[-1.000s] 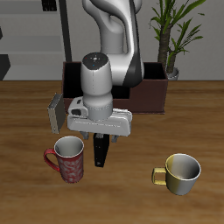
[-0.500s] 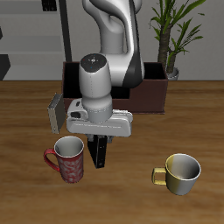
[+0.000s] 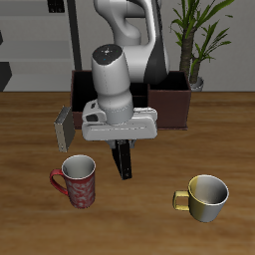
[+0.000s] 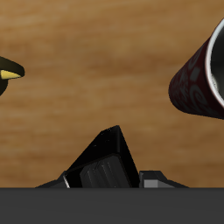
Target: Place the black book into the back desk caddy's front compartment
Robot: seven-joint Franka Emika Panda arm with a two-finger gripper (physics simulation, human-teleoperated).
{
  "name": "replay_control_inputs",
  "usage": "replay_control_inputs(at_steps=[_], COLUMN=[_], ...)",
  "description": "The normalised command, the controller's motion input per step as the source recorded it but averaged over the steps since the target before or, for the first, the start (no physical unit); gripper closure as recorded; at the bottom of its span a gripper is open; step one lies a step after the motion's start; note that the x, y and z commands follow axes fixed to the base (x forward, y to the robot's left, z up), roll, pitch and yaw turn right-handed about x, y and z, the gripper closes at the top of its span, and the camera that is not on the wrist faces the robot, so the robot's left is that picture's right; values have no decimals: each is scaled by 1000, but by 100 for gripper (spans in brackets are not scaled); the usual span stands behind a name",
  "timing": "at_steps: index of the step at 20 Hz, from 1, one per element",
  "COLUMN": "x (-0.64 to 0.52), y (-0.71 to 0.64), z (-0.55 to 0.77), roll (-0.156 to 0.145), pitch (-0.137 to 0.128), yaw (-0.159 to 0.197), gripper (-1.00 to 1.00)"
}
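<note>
The black book hangs upright below my gripper, whose fingers are shut on its top end, lifted off the table. In the wrist view the black book juts out between the fingers over the wood. The back desk caddy, a dark reddish-brown box, stands farther back behind my arm, which covers most of it. Its front compartment is partly hidden by the arm.
A red patterned mug stands close beside the hanging book, and the same red mug shows in the wrist view. A yellow mug sits near the front edge. A grey book stands upright farther back. A potted plant rises behind the caddy.
The gripper has risen and shifted slightly toward the caddy, carrying the black book up off the table. The mugs and the grey book have not moved.
</note>
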Motion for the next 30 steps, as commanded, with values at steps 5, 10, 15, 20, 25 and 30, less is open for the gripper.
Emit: replay_control_inputs(at_steps=[5,10,15,20,25,30], x=[-360,-435,-431,-398,-387,-412], y=[438,405,281,121,-10,-142], z=[446,534,586,542,445,328], roll=[95,87,41,25,-9,-43], pitch=[-39,-53,-35,-50,-39,-18], yaw=[146,103,151,164,147,104], gripper=[100,100,100,100,100,100])
